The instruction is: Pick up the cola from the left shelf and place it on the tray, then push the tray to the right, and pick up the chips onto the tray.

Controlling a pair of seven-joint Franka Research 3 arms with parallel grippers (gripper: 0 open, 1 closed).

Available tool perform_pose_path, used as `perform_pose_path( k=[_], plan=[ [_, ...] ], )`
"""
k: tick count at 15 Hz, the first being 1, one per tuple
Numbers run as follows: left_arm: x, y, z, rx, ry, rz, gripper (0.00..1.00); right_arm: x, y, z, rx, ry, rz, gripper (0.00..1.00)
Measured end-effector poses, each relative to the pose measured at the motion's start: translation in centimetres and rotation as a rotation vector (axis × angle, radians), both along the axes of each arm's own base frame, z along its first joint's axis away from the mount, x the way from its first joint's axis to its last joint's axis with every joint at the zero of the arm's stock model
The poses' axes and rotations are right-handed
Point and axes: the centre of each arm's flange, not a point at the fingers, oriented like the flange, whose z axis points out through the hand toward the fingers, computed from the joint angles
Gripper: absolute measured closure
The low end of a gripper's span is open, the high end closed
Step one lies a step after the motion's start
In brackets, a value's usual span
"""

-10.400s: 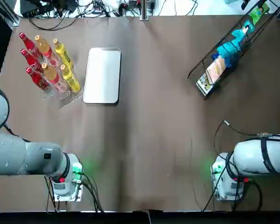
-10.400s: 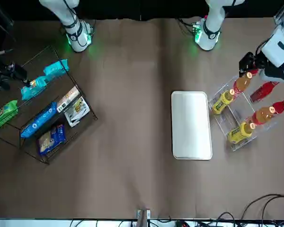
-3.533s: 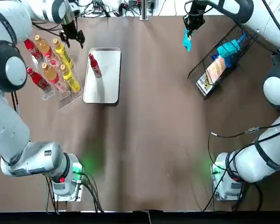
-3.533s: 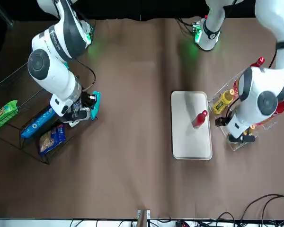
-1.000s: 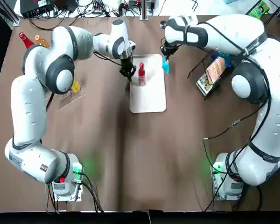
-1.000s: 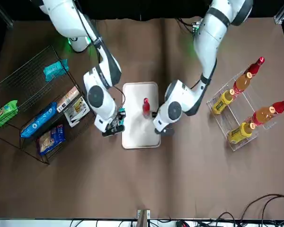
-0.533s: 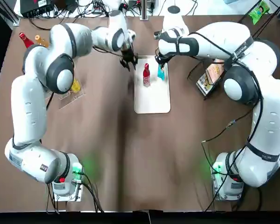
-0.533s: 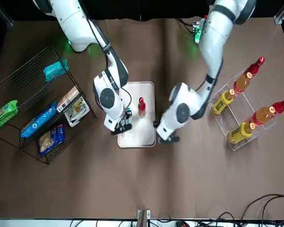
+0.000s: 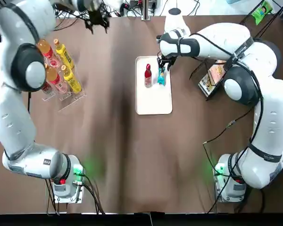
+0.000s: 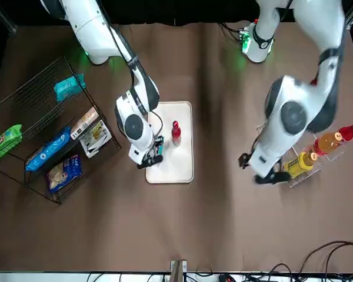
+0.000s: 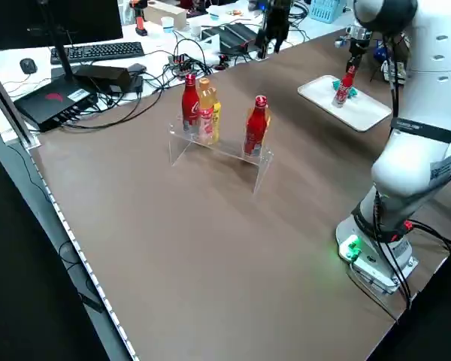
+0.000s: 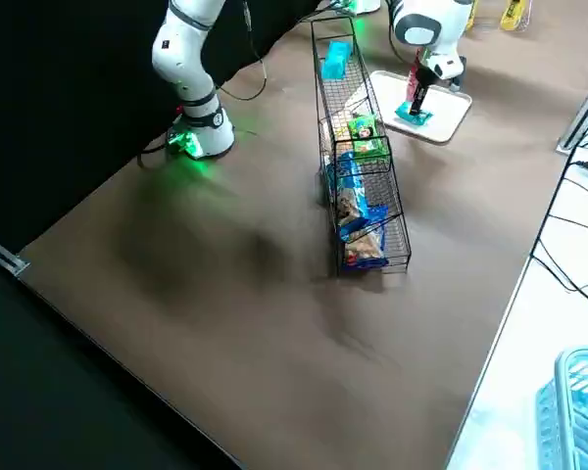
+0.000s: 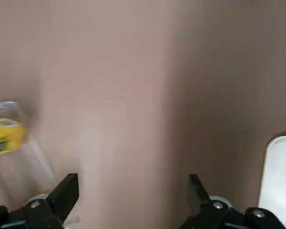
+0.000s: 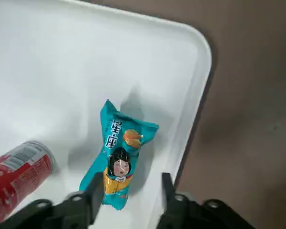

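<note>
A white tray (image 9: 153, 101) lies mid-table with a red cola bottle (image 9: 148, 75) upright on it. Beside the cola, a teal chips bag (image 14: 120, 160) lies flat on the tray, as the right wrist view shows. My right gripper (image 14: 129, 191) hovers just over the bag's lower end, open, with its fingers apart from the bag; from overhead it sits at the tray's far right corner (image 9: 163, 63). My left gripper (image 9: 97, 21) is between the bottle rack and the tray, open with nothing between its fingers (image 13: 66, 191).
A clear rack (image 9: 61, 70) with red, orange and yellow bottles stands on the left. A wire shelf (image 9: 226, 56) with several snack bags stands at the right. Cables run along the table's far edge. Brown table surface shows between the tray and the arm bases.
The left gripper has swung from the tray's left edge to the left, beside the bottle rack. The right gripper has opened, and the chips bag now lies on the tray.
</note>
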Motion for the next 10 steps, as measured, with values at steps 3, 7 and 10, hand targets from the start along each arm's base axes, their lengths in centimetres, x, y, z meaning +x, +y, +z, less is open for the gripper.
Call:
perform_pose_path(
  k=[3,7,10],
  plan=[
    [-1.9,3.2,7.6,0.038,-0.020,-0.039,0.00,1.3,-1.2,2.8,0.003,-0.017,-0.020,0.15],
    [-5.9,7.8,17.1,0.040,-0.039,-0.062,0.00,4.2,-6.7,11.6,0.033,-0.063,-0.099,0.01],
    [-9.1,9.8,21.1,0.014,-0.006,-0.113,0.00,5.2,-12.3,18.2,0.045,-0.089,-0.169,0.01]
  ],
)
